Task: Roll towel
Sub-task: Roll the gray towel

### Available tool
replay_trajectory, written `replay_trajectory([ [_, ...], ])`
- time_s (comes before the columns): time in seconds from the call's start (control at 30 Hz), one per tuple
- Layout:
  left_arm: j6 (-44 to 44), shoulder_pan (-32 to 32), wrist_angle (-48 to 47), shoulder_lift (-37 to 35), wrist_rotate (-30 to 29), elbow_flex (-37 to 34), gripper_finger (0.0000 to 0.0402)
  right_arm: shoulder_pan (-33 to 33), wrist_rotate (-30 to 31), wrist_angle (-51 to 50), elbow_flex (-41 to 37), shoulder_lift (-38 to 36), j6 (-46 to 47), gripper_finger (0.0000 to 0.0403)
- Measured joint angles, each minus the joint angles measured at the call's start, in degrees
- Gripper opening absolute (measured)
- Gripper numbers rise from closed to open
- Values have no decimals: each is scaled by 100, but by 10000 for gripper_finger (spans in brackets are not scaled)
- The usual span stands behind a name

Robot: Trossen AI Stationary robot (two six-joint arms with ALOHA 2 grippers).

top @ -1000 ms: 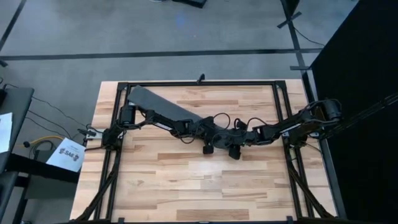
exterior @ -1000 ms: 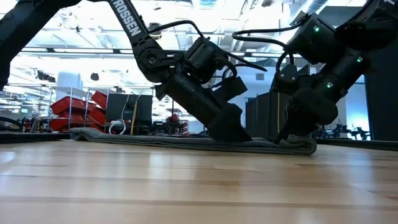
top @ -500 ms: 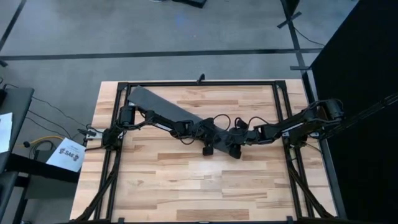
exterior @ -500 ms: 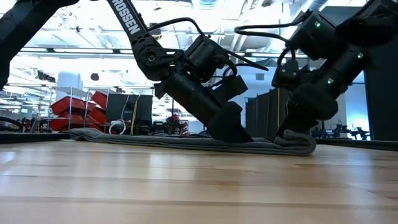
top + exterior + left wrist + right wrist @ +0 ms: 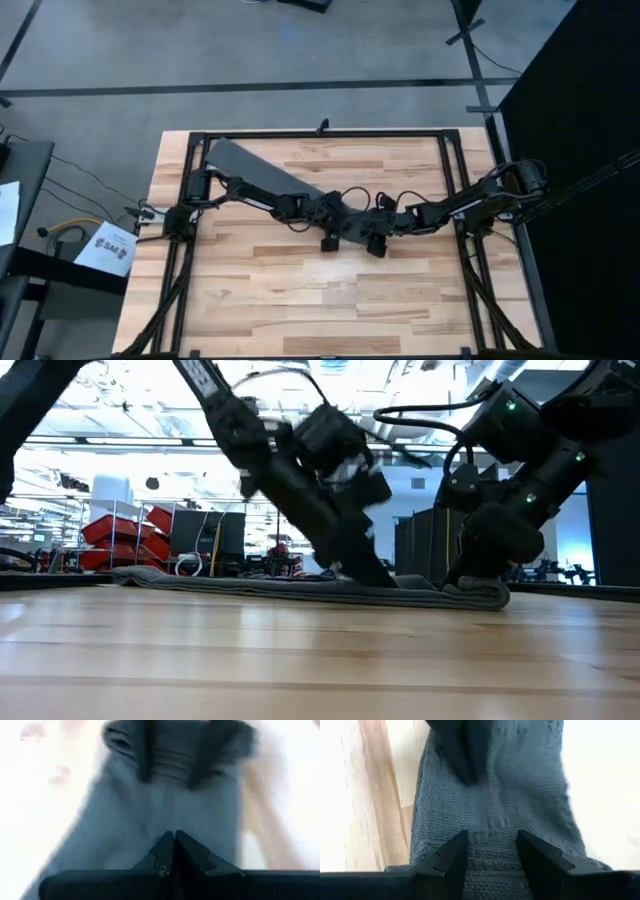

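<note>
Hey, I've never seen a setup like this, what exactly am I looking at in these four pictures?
Two dark robot arms work at a wooden table. One picture looks straight down from above, one looks level across the tabletop, and two come from cameras on the arms' wrists. A long dark grey towel lies diagonally across the table. Both arms meet at its near end. The left gripper has its fingers shut together, pressed down on the cloth. The right gripper is open, with its fingers straddling the thicker, bunched end of the towel.
</note>
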Motion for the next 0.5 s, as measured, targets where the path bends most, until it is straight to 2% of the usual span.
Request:
replay_trajectory([
  [0.1, 291, -102, -79, -412, 47, -1, 6, -54, 5, -19, 0, -2, 15, 158],
  [0.2, 528, -220, 269, -511, 367, 5, 6, -87, 14, -18, 0, -2, 49, 158],
  [0.33, 541, -363, 1009, -106, 889, -3, 6, -96, 16, -2, -2, -2, 27, 158],
  [0.5, 534, -414, 2213, 460, 916, 15, 6, -102, 16, 4, -7, 0, -15, 158],
])
